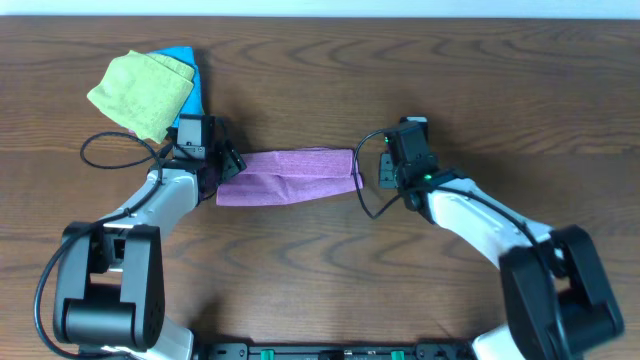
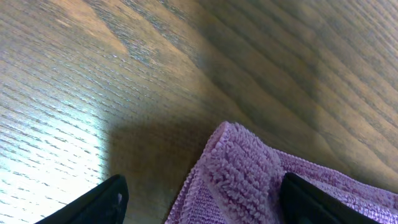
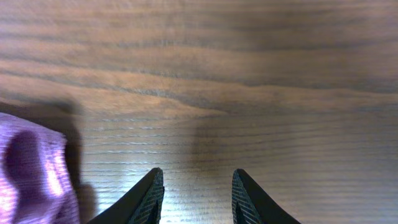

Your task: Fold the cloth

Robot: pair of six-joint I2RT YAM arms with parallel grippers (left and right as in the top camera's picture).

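Two grippers are recorded at opposite ends of the cloth (image 1: pixel 290 176), which is laid folded into a narrow strip at the middle of the desk (image 1: pixel 300 80). The left gripper (image 2: pixel 202 190) is spread wide apart, a fluffy cloth corner lying loose between its fingers. The right gripper (image 3: pixel 197 180) is seen partly apart, nothing between its fingers; the cloth edge is just beside it.

Left wrist: cloth (image 2: pixel 249 180) runs off the bottom edge between the left gripper (image 2: pixel 203 182) fingers, themselves cropped. Right wrist: cloth blurred, cut off left of right gripper (image 3: pixel 197 173). Overhead: one cloth end hidden under left gripper.
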